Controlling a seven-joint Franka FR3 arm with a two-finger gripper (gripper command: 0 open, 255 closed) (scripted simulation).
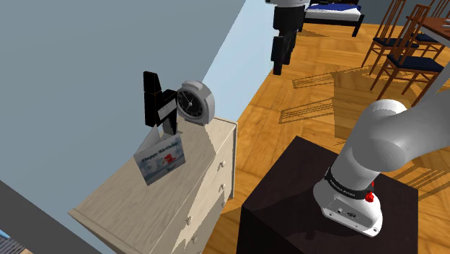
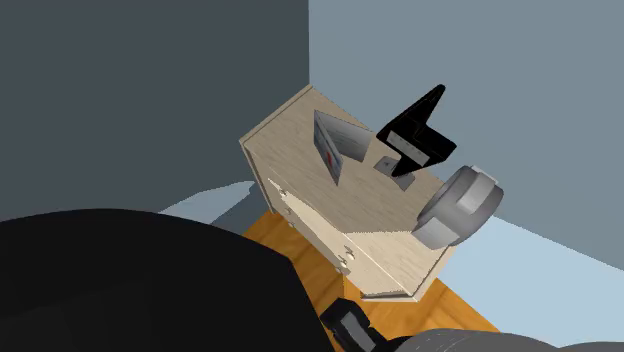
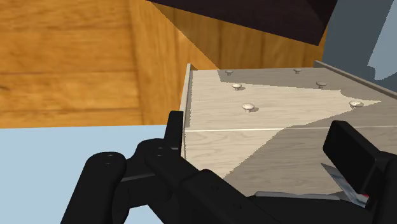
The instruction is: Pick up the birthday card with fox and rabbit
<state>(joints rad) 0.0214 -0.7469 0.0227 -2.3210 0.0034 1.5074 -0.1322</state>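
Right up against the wrist camera, the black fingers point(image 3: 173, 137) stand apart with nothing between them. Beyond them lies the pale wooden dresser point(image 3: 267, 143), seen from above, with drawer knobs point(image 3: 248, 106) dotting its front.

Over to the shoulder view: the gripper point(image 1: 278, 63) hangs high, pointing down, up past the dresser's clock end and well apart from everything on the dresser top.

And there's the target! The birthday card point(image 1: 160, 160) stands upright on the dresser top, about midway along, untouched by the gripper. Its face is pale with a blue band and a red patch. The drawing itself is too small to make out.

Just behind it rises a black angular object point(image 1: 153, 97) with a grey band. Its lower tip meets the card's top corner in this view; touching or not, I cannot tell.

Next along, toward the far end, comes a round grey alarm clock point(image 1: 196, 101) with a black dial, just beside that black object.

The second exterior view gives the same line-up: card toward that view's left, black object in the middle, clock on the right.

Lower right in the shoulder view, the dark stand point(image 1: 281, 202) carries the white arm point(image 1: 389, 141). The wood floor point(image 1: 252, 144) runs between stand and dresser. Wooden chairs point(image 1: 404, 50) with dark blue seats sit far back.
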